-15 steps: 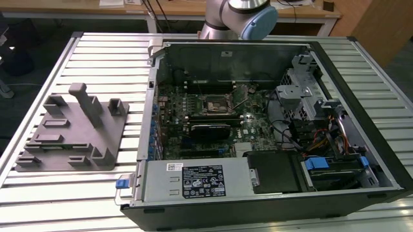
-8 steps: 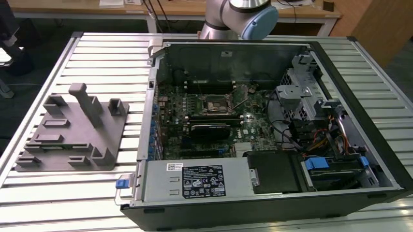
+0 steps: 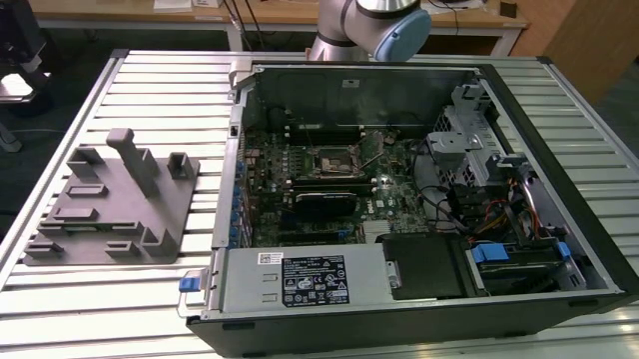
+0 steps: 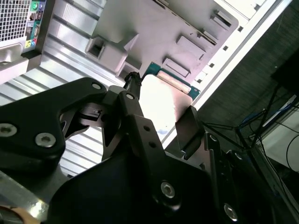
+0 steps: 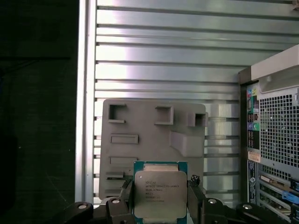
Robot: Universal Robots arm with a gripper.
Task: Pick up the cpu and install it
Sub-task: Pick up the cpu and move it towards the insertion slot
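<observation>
Grip confirmed: the gripper (image 5: 160, 198) is clenched on the cpu (image 5: 160, 192), which is held by two opposite edges between the fingers (image 4: 133, 112), its metal top turned to the first wrist view. The chip is judged light, stiff and thin, with a smooth lid and a delicate underside, so edge contact is considered the proper hold. Beyond the fingertips, the grey fixture (image 5: 154, 135) is seen on the slatted table (image 5: 163, 60). The computer case (image 5: 275, 140) stands to one side of the gripper. Its wall and the fixture's raised posts are noted as likely obstructions.
</observation>
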